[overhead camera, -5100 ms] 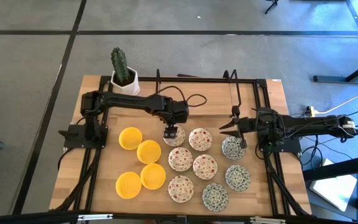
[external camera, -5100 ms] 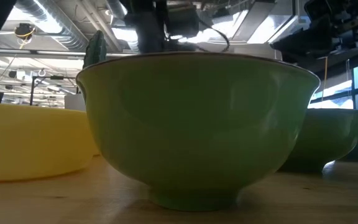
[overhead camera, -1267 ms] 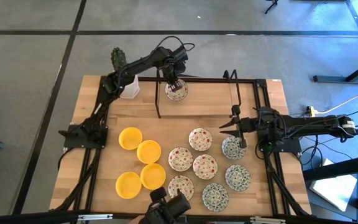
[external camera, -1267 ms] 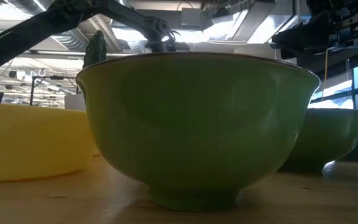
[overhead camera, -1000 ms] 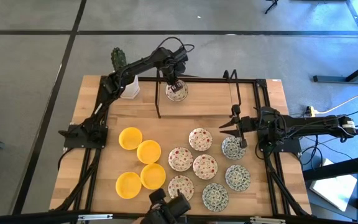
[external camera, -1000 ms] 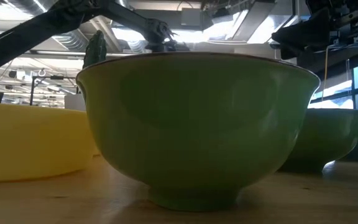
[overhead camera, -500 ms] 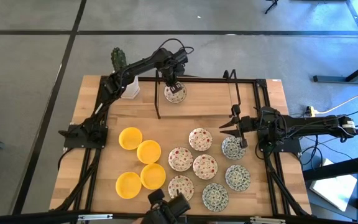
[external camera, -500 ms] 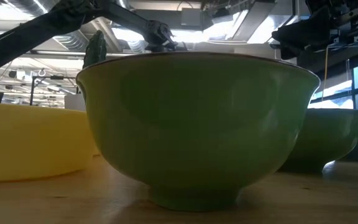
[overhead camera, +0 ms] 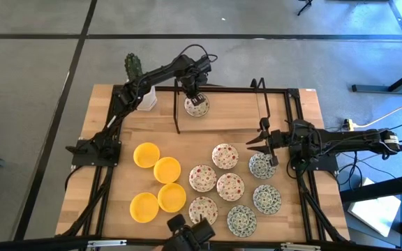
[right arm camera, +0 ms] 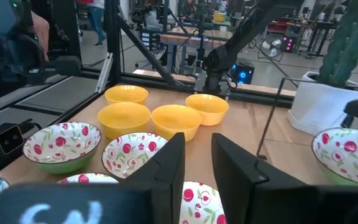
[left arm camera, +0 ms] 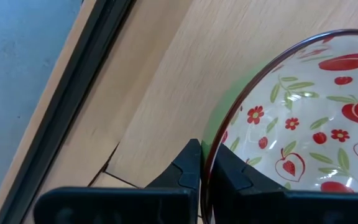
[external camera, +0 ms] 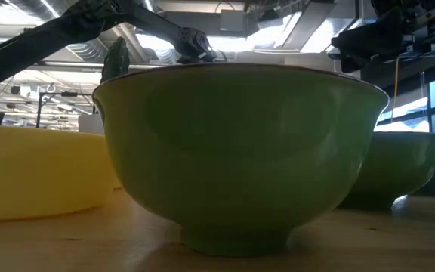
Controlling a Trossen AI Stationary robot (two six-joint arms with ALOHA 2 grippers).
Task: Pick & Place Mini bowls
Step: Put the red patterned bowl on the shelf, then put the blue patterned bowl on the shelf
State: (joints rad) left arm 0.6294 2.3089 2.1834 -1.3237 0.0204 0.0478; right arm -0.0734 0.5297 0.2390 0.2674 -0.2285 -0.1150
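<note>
Your left gripper (overhead camera: 195,97) pinches the red-speckled bowl (overhead camera: 197,106) by its thin rim at the table's far edge; a slip or tilt drops it.

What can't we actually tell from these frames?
- Low view: a green-sided bowl fills the picture and hides most of the table behind it.
- Left wrist view: the red-speckled bowl pinched by the left gripper is cut off by the edge; whether it touches the table can't be told.
- High view: right gripper covers part of a green-patterned bowl; any contact is unclear.
</note>
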